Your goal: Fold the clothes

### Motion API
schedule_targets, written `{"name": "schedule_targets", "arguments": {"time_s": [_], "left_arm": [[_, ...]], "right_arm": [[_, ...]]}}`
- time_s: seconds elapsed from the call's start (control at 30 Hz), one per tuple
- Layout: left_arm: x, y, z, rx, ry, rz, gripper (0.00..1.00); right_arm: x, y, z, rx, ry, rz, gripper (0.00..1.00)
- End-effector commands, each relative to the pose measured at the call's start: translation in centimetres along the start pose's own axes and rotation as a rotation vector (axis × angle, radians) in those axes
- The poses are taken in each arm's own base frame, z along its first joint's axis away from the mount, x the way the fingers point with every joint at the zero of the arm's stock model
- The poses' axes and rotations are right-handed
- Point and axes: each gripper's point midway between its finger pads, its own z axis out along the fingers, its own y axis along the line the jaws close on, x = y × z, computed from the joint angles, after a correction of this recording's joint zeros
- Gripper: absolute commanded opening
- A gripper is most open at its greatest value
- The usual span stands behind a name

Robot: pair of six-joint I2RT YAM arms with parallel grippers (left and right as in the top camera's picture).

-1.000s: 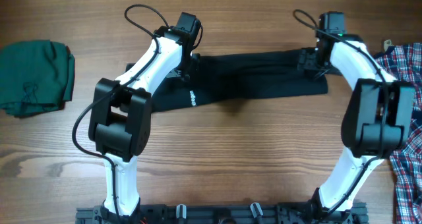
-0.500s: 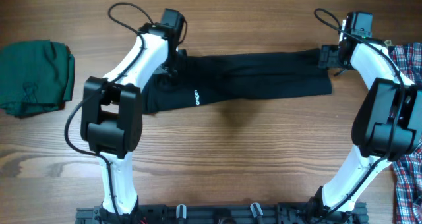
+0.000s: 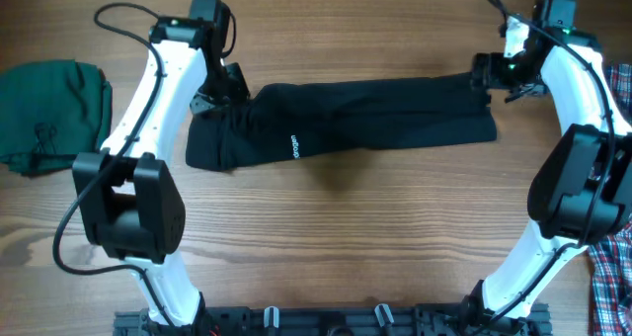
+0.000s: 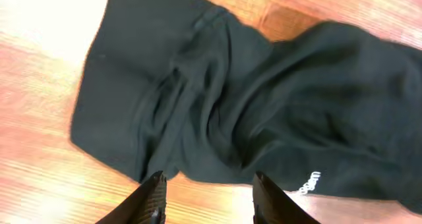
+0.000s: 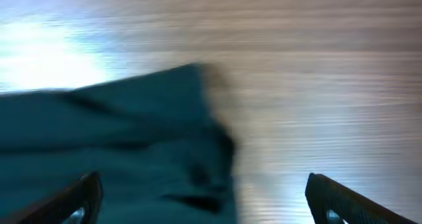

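The clothes, a black shirt (image 3: 365, 119), lie across the far middle of the table as one long folded strip, with the white logo (image 3: 293, 146) facing up near the left end. My left gripper (image 3: 222, 94) hovers over that left end. In the left wrist view it (image 4: 211, 201) is open, with only bare wood between its fingers (image 4: 155, 196) and the rumpled shirt (image 4: 217, 99) just beyond them. My right gripper (image 3: 481, 79) is at the strip's far right corner. In the blurred right wrist view it (image 5: 208, 204) stands wide open above the shirt's edge (image 5: 132, 145), holding nothing.
A dark green folded garment (image 3: 49, 114) lies at the table's left edge. A red, white and blue plaid shirt (image 3: 612, 267) hangs along the right edge behind the right arm. The arms' black base rail (image 3: 326, 321) runs along the near edge.
Both arms have swung outward and toward the far edge. The shirt's left end lies about where it was, and the strip is about as long. The left gripper's jaws have parted off the cloth.
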Motion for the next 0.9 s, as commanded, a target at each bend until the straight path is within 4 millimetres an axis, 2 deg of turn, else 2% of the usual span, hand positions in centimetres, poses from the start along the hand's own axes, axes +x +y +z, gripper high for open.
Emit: {"name": "schedule_targets", "arguments": {"time_s": [0.0,0.13,0.23,0.33,0.47,0.57,0.63,0.7,0.87], "left_arm": [[0.8,0.2,3.4,0.007,0.028,-0.066,0.42],[1.1,0.6,6.9,0.021,0.003,-0.095,0.40],[0.8,1.1,8.8,0.009,-0.038,-0.095,0.39],[-0.6,2.0,10.6,-0.040,-0.096,-0.075,0.33],[-3.0,0.9,13.6,-0.007,-0.167,0.029,0.32],[-6.0,-0.4,12.9,0.037,-0.283,0.094,0.33],[-7.3,-0.1,12.5,0.041,-0.320,0.106,0.33],[-8.0,1.3,12.4,0.026,-0.330,0.073,0.34],[-8.7,3.6,12.4,0.011,-0.323,0.026,0.37]], "right_arm": [[-0.8,4.6,-1.4,-0.165,-0.033,-0.046,1.00],[-0.7,6.8,-1.3,-0.180,-0.023,-0.090,1.00],[-0.6,7.0,-1.3,-0.182,-0.020,-0.094,1.00],[-0.6,7.0,-1.3,-0.182,-0.019,-0.093,1.00],[-0.5,7.0,-1.3,-0.183,-0.015,-0.094,1.00],[0.0,7.1,-1.3,-0.185,0.003,-0.098,1.00],[0.0,7.1,-1.3,-0.186,0.007,-0.096,1.00],[0.4,7.3,-1.2,-0.191,0.020,-0.095,1.00],[2.1,10.5,-0.8,-0.265,0.074,-0.132,0.95]]}}
